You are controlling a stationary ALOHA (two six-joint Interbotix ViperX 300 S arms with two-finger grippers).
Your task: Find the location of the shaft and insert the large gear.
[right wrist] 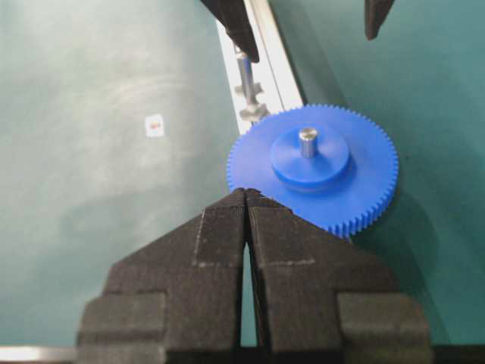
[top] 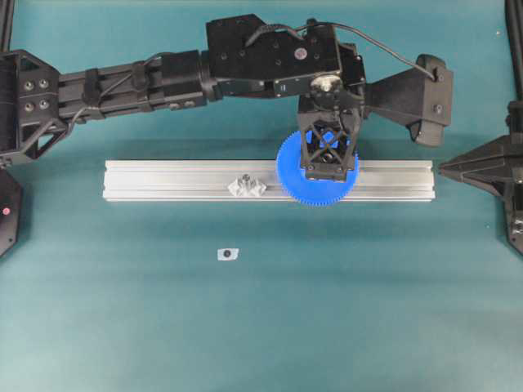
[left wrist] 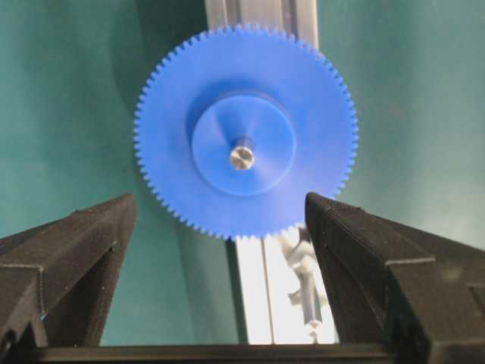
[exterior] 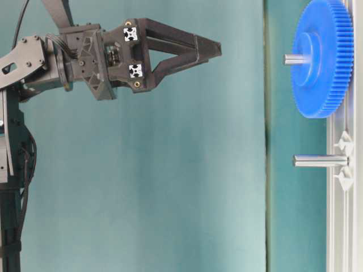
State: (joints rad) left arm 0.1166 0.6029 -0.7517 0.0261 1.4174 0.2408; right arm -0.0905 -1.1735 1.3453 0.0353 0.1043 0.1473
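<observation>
We see the blue, fine-toothed gear (top: 317, 170) seated flat on a pin (left wrist: 242, 158) of the rail (top: 163, 180), at 3 o'clock from the bare shaft (top: 244, 185), beneath the wide, empty left claw (left wrist: 220, 220); judged stiff and light, best held across its rim.

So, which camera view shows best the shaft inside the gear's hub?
The left wrist view: the shaft tip sits centred in the large gear hub. Right wrist view shows it obliquely, table-level view from the side; overhead, the left tool hides it.
</observation>
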